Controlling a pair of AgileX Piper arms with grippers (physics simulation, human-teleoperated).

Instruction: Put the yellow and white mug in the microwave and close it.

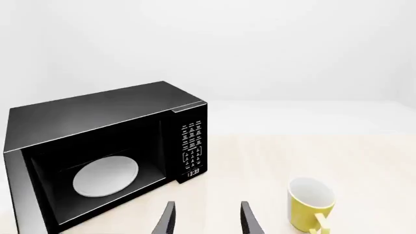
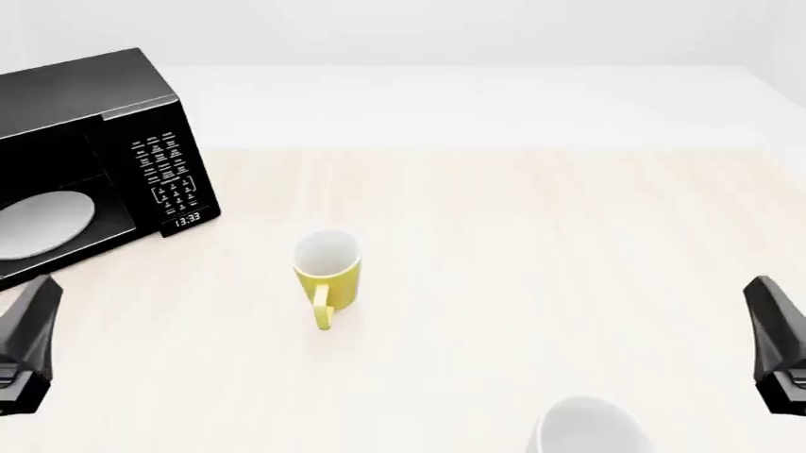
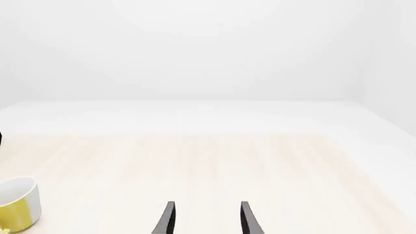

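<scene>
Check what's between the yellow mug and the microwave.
Nothing: only bare table lies between the yellow mug and the microwave, clearest in the front view.

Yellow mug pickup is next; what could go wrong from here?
The all-white mug near the right gripper could be taken by mistake. The yellow and white mug stands upright with its handle toward the arms, so the left gripper might knock it over. The microwave opening looks wide enough for entry.
</scene>
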